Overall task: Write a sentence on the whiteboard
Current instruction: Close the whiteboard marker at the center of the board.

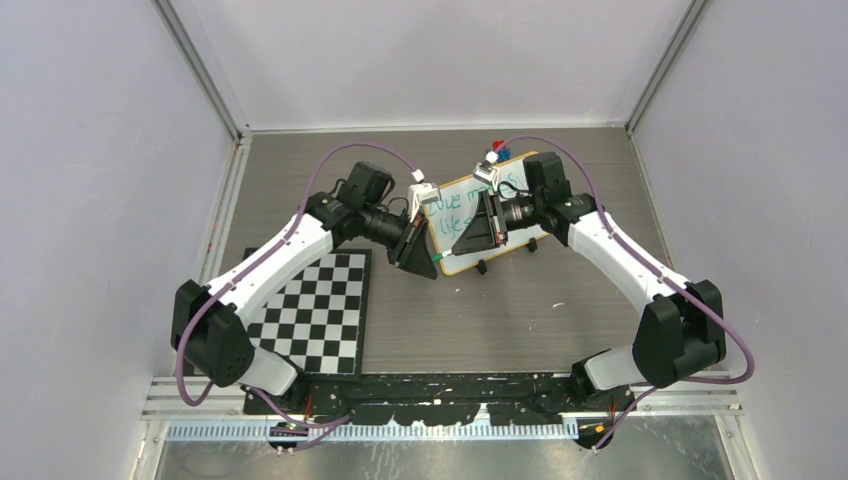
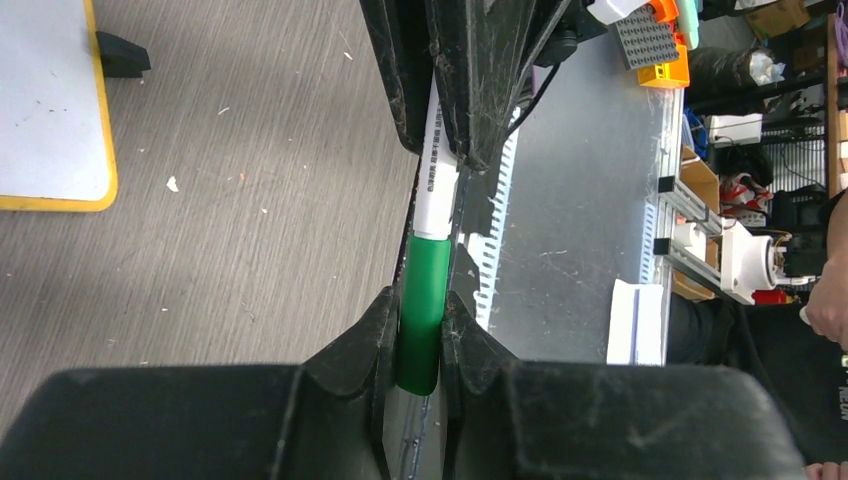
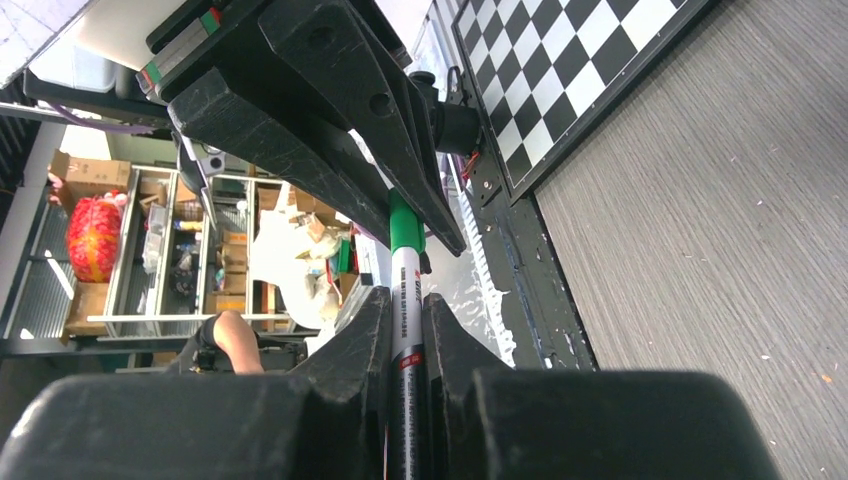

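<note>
The whiteboard stands at upper centre of the top view and carries the sentence in green over two lines, partly hidden by the right arm. The left gripper is clamped on the green cap. The right gripper is clamped on the marker barrel, which meets the cap. Judgement: the writing appears done, with capping and setting down left.

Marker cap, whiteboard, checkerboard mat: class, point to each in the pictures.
Marker cap [image 2: 421, 300]: left wrist view, middle of the green cap.
Whiteboard [image 2: 45, 90]: left wrist view, bare white surface.
Checkerboard mat [image 1: 318, 310]: top external view, central squares.
</note>
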